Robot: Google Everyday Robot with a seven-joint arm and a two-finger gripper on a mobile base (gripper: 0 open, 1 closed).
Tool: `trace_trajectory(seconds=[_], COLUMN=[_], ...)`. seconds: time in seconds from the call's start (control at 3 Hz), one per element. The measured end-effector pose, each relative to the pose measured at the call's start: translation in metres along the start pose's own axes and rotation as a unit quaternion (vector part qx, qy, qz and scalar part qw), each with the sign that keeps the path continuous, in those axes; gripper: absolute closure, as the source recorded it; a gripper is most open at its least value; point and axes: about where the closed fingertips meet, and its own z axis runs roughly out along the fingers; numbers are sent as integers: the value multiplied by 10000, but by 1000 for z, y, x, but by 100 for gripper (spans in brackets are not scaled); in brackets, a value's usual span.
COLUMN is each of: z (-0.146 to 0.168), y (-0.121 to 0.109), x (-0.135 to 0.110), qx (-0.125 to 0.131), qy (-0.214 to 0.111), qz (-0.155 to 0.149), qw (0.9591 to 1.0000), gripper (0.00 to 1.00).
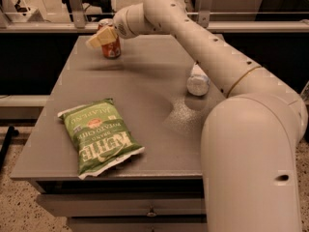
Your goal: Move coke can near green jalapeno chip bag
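**Gripper at the coke can, far from the chip bag**

The coke can stands upright near the far left corner of the table. The gripper is at the can's upper left side, overlapping its top edge in this view. Whether the gripper is clamped on the can or only set against it cannot be told from here. The arm reaches across the back of the table to get there, passing over a clear plastic bottle that lies on its side towards the right.

The green jalapeno chip bag lies flat near the front left edge, well apart from the can, with bare table between them. The gripper sits high on the can, probably so that the can can be carried upright. Judging by the layout, the carry towards the bag has not yet been made. The likely path runs forward along the left side, clear of the bottle.
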Motion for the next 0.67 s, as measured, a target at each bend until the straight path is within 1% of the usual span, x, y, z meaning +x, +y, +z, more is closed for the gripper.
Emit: trace_trajectory(seconds=[0.33,0.67], z=[7,6], y=[-1,0], x=[9,15], qx=[-53,-83], qy=[-8,-33], qz=[43,35], qw=[10000,10000], gripper=[17,40])
